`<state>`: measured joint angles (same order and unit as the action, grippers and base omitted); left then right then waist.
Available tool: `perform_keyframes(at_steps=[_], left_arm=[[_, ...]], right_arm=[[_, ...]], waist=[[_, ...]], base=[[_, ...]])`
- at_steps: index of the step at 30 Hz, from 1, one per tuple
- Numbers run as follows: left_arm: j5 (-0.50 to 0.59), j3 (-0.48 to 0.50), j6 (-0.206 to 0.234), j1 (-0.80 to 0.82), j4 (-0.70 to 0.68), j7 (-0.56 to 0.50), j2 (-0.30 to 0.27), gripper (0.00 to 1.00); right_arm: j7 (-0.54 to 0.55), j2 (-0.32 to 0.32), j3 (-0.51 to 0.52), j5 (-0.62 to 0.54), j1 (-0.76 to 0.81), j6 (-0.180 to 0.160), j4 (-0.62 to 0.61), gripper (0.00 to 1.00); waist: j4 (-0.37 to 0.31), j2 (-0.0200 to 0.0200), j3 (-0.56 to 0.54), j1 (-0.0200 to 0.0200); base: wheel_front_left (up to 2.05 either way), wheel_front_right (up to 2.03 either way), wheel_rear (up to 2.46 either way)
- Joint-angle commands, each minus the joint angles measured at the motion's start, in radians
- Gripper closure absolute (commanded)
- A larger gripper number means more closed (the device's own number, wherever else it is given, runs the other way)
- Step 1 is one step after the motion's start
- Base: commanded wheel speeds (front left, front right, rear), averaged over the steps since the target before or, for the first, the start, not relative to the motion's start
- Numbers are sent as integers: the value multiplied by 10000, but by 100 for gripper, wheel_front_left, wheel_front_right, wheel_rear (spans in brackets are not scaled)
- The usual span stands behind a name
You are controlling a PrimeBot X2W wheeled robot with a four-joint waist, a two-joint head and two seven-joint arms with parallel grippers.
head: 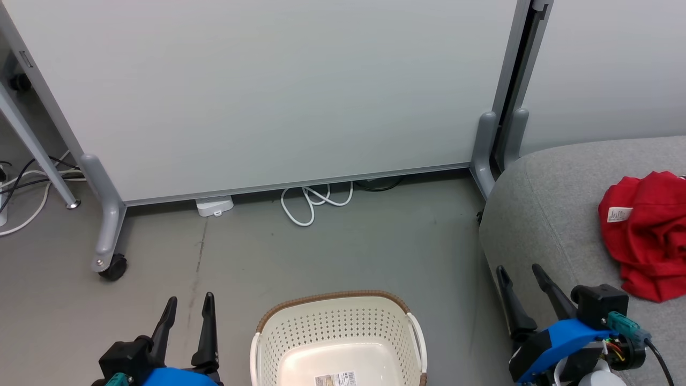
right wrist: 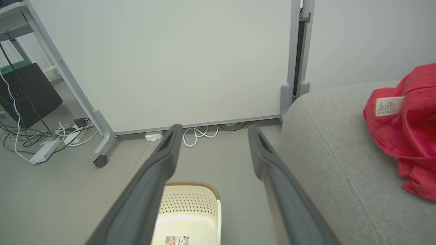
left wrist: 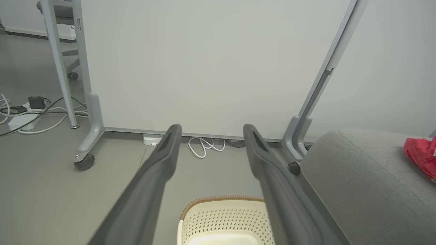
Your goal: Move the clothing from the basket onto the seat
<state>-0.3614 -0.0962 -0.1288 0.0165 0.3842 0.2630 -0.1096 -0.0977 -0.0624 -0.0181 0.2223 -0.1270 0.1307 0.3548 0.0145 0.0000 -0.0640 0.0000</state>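
Observation:
Red clothing (head: 646, 233) with a small white tag lies crumpled on the grey seat (head: 541, 214) at the right; it also shows as clothing (right wrist: 407, 126) on the seat (right wrist: 327, 146) and clothing (left wrist: 421, 154) on the seat (left wrist: 361, 177). The cream basket (head: 337, 335) with a brown rim stands on the floor at bottom centre, with only a label sticker showing inside. The basket (left wrist: 221, 221) and basket (right wrist: 187, 211) show low in both wrist views. My left gripper (head: 189, 304) is open left of the basket. My right gripper (head: 519, 273) is open at the seat's near edge, holding nothing.
A white partition panel (head: 268, 91) on grey wheeled legs (head: 110, 225) stands behind the basket. White cable loops (head: 313, 201) and a small white box (head: 214, 206) lie at its foot. More cables and a power strip (right wrist: 44, 151) sit at the left. Grey floor (head: 348, 241) surrounds the basket.

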Motion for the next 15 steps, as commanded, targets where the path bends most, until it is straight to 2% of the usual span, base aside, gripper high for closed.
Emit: perform_keyframes(at_steps=[1,15], left_arm=[[34,87,-26,-110,73,31,-1,0],[-11,51,-26,-118,147,31,28,0]], right_arm=[[68,46,6,-38,270,1,-138,0],[241,127,6,20,577,1,-451,0]], waist=[[45,0,-17,0],[138,0,-14,0]], base=[[0,0,0],[0,0,0]])
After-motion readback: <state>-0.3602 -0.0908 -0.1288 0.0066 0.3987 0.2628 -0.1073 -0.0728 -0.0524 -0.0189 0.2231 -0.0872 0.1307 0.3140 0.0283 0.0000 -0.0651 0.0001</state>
